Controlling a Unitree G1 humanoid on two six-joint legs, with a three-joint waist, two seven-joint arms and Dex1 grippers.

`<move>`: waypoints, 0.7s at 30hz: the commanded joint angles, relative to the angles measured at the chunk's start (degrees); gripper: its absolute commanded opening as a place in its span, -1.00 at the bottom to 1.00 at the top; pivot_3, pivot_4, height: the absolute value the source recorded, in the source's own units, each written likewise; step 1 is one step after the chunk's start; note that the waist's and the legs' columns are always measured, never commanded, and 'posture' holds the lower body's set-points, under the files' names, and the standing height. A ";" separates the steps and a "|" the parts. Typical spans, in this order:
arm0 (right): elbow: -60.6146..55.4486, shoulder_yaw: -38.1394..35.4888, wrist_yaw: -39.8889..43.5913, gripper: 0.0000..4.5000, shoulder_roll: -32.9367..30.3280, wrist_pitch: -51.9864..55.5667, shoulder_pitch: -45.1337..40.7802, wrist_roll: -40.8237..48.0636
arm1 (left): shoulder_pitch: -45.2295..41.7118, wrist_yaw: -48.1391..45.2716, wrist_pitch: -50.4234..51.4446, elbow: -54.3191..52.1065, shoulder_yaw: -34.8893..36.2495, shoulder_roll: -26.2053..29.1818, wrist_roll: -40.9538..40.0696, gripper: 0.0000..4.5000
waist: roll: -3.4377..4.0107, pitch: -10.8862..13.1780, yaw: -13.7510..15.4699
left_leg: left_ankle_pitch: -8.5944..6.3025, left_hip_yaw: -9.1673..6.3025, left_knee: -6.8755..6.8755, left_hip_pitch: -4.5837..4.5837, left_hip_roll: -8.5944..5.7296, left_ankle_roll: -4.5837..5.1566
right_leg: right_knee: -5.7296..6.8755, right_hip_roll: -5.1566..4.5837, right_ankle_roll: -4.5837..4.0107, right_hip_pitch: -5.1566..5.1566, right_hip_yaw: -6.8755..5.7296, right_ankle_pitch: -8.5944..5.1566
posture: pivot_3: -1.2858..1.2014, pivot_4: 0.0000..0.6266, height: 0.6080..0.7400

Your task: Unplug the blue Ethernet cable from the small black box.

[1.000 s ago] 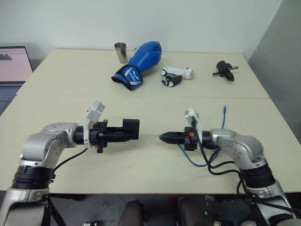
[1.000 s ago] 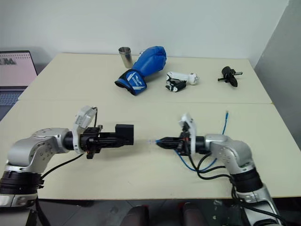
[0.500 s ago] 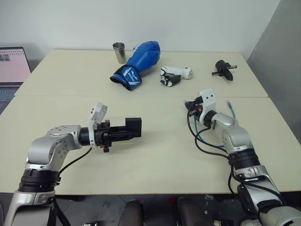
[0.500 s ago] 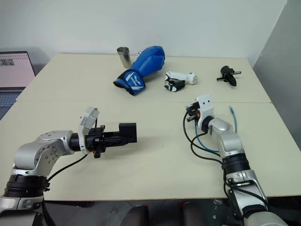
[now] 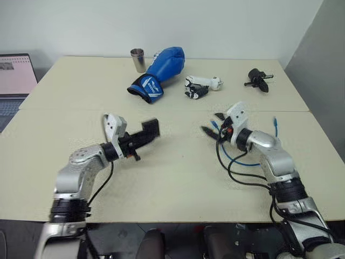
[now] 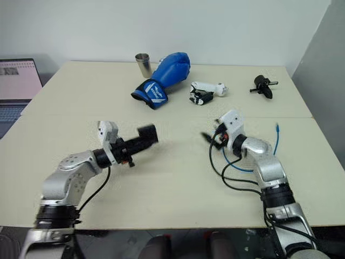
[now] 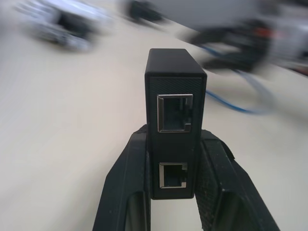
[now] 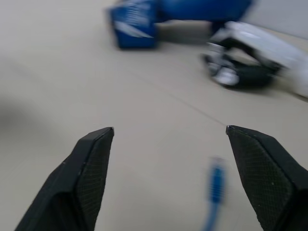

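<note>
Your left gripper [image 7: 175, 192] is pinching the small black box [image 7: 175, 115] by its two flat sides, holding it clear above the worktop [image 5: 178, 178]; the box's long axis is running along the fingers, and its port edge, with two sockets both showing bare, is facing back toward the wrist; the left forearm is lying roughly level, angling forward and to the right.

The blue Ethernet cable [image 5: 240, 161] is lying loose on the worktop beside your right arm, curving under the forearm, with one plug end [image 5: 275, 121] resting near the right edge and the other plug [image 8: 215, 180] sitting between the spread fingers in the right wrist view; whether it is touching the surface there I cannot tell.

Your right gripper [image 5: 209, 131] is standing wide apart and gripping nothing, pointing forward and left, roughly level.

Between the two grippers you are looking at bare worktop; the boxing glove [image 5: 159, 73], metal cup [image 5: 138, 59], white tool [image 5: 200, 86] and black knobbed tool [image 5: 257, 79] are sitting well apart at the far side.
</note>
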 commanded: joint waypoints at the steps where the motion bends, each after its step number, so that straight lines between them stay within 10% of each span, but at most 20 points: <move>1: -9.29 2.66 3.99 0.84 -0.56 5.03 -0.43 2.93 | -1.47 12.72 -11.64 7.35 4.32 -2.03 6.81 -0.65 | -0.01 -0.01 -0.18 | 0.00 -0.01 -0.01 0.02 -0.01 0.00 | 0.01 0.01 0.00 0.00 0.00 0.00 | 0.03 -0.52 1.00; 16: -7.72 7.89 5.08 0.84 1.26 7.75 -4.08 -0.26 | 1.61 18.51 -19.10 18.66 5.00 -4.09 10.79 -0.65 | -0.03 -0.02 0.11 | 0.00 0.01 -0.01 0.02 -0.13 -0.01 | 0.01 -0.14 0.02 0.06 -0.19 0.02 | 0.03 -0.52 1.00; 21: -7.34 8.07 5.37 0.84 1.42 7.57 -4.16 -0.87 | 2.36 17.61 -18.83 19.53 5.64 -3.72 10.28 -0.08 | -0.02 -0.03 0.07 | 0.01 0.03 -0.01 0.06 -0.13 -0.01 | 0.02 -0.14 0.02 0.08 -0.20 0.02 | 0.03 -0.52 1.00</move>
